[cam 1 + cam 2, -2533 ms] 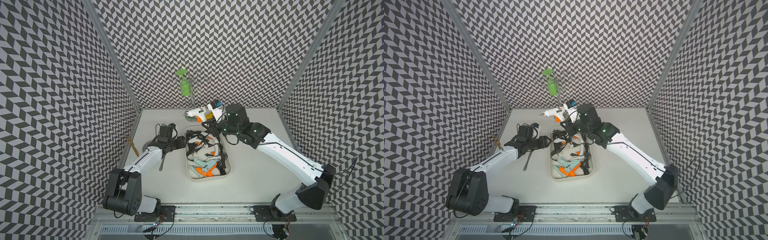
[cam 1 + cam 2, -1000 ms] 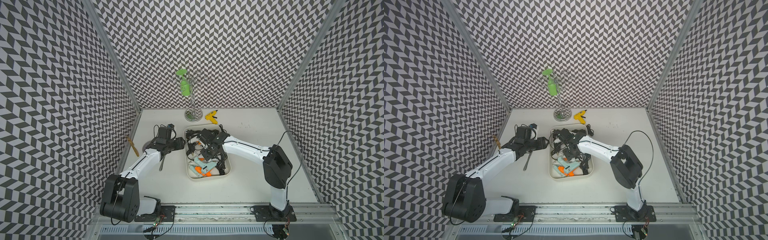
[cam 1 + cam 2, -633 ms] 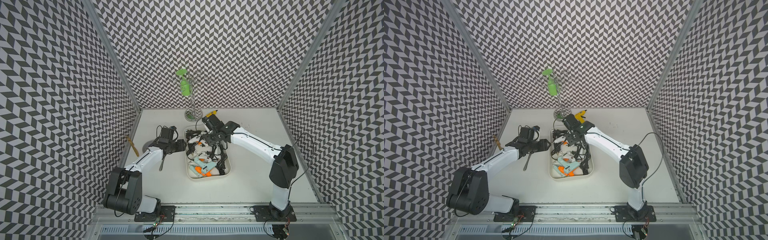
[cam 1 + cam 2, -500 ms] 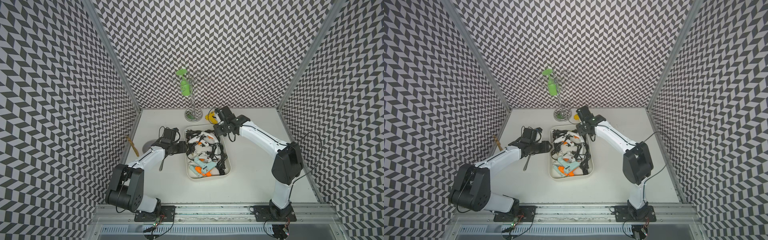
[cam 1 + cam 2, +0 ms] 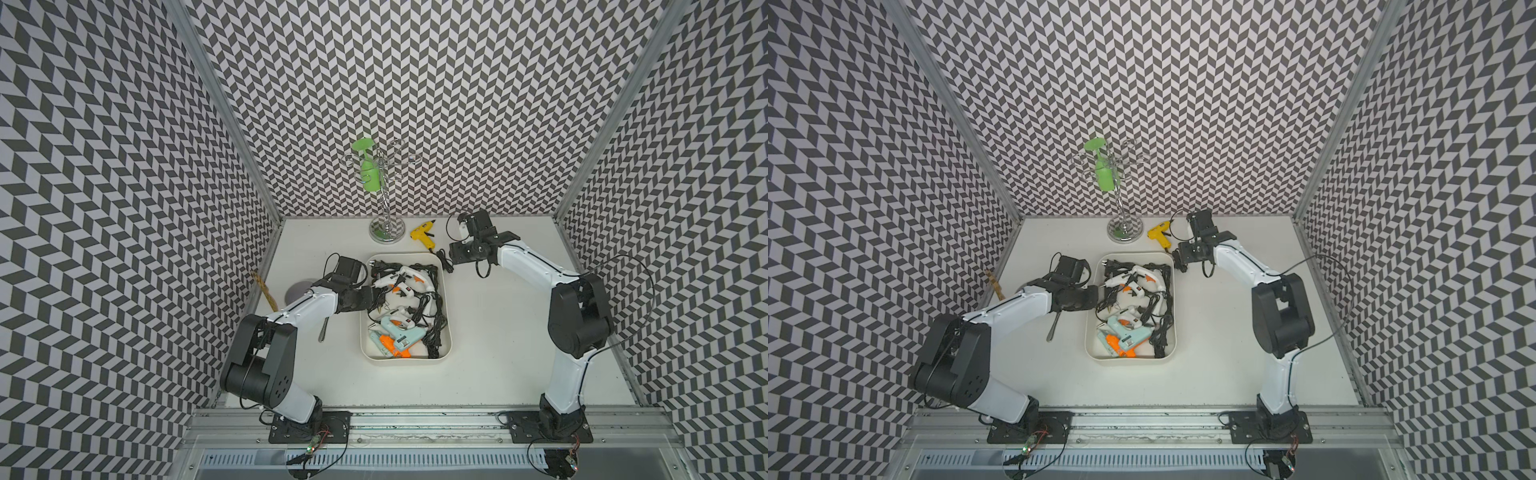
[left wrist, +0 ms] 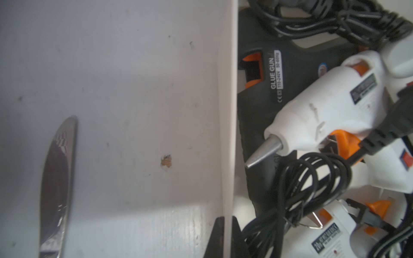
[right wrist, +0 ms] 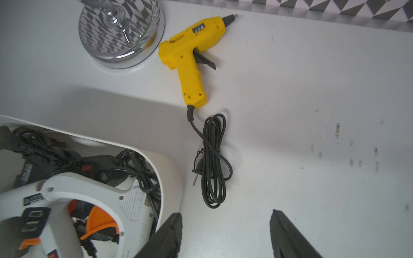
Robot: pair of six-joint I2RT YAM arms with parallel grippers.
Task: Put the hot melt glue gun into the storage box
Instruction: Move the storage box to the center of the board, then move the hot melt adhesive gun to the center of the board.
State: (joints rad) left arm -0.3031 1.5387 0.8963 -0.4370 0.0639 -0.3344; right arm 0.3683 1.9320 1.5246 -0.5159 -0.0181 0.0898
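Note:
The cream-white storage box (image 5: pixel 405 360) (image 5: pixel 1129 359) sits mid-table, holding several glue guns and tangled black cords, among them a white gun (image 5: pixel 409 276) (image 6: pixel 335 107). My left gripper (image 5: pixel 372 297) (image 6: pixel 226 220) is shut on the storage box's left wall (image 6: pixel 228 111), one finger on each side. A yellow hot melt glue gun (image 5: pixel 422 235) (image 5: pixel 1160 232) (image 7: pixel 190 55) lies on the table behind the box, its coiled cord (image 7: pixel 213 160) trailing toward the box's back right corner (image 7: pixel 169 169). My right gripper (image 5: pixel 451 254) (image 7: pixel 225 212) is open and empty, just short of that cord.
A chrome stand (image 5: pixel 386 228) (image 7: pixel 120 33) carrying a green cup (image 5: pixel 370 174) rises at the back, close to the left of the yellow gun. A metal knife (image 5: pixel 324 330) (image 6: pixel 55 189) lies left of the box. A wooden stick (image 5: pixel 262 286) rests by the left wall.
My right gripper left the white gun in the box, drew back to the box's back right corner and opened wider. My left gripper closed on the box's left wall.

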